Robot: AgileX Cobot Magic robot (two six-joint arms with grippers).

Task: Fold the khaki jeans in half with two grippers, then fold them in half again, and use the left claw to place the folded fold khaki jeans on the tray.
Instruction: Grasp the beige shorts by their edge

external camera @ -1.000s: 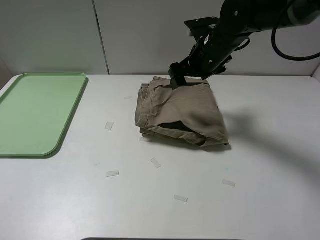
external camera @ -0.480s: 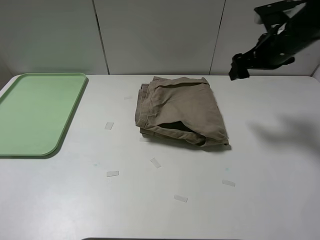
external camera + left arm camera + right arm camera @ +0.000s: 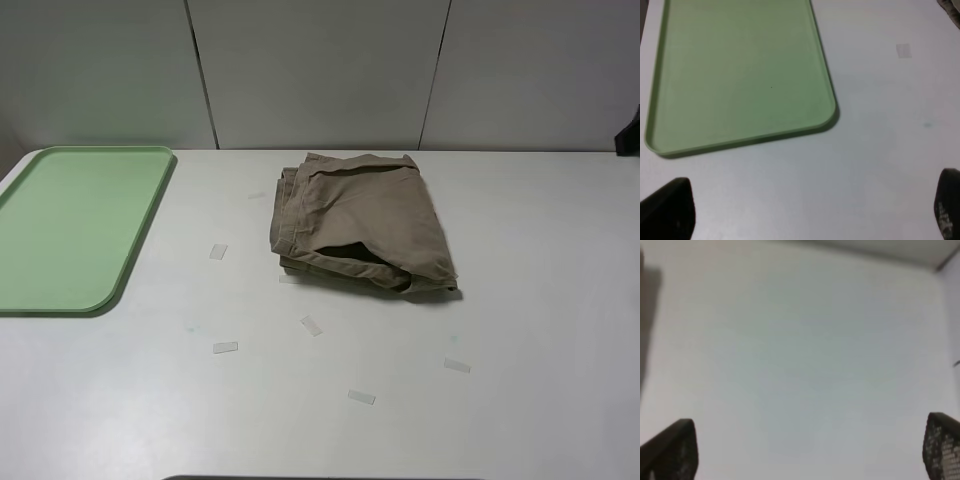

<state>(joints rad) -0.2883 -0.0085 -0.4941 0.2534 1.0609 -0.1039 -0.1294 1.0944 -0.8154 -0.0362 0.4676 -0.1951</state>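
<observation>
The khaki jeans point(image 3: 358, 220) lie folded into a thick bundle on the white table, at the back centre. The pale green tray point(image 3: 70, 225) sits bare at the far left; it also shows in the left wrist view point(image 3: 740, 70). My left gripper point(image 3: 810, 210) is open and empty, hovering over the table near the tray's corner; it is outside the exterior high view. My right gripper point(image 3: 810, 450) is open and empty over bare table. Only a dark bit of the right arm point(image 3: 630, 135) shows at the right edge.
Several small pale tape strips point(image 3: 225, 347) lie scattered on the table in front of and left of the jeans. One strip shows in the left wrist view point(image 3: 903, 50). A white wall stands behind the table.
My right arm has pulled away from the far edge of the jeans and swung right, almost out of the exterior high view. The jeans have stayed folded in place.
</observation>
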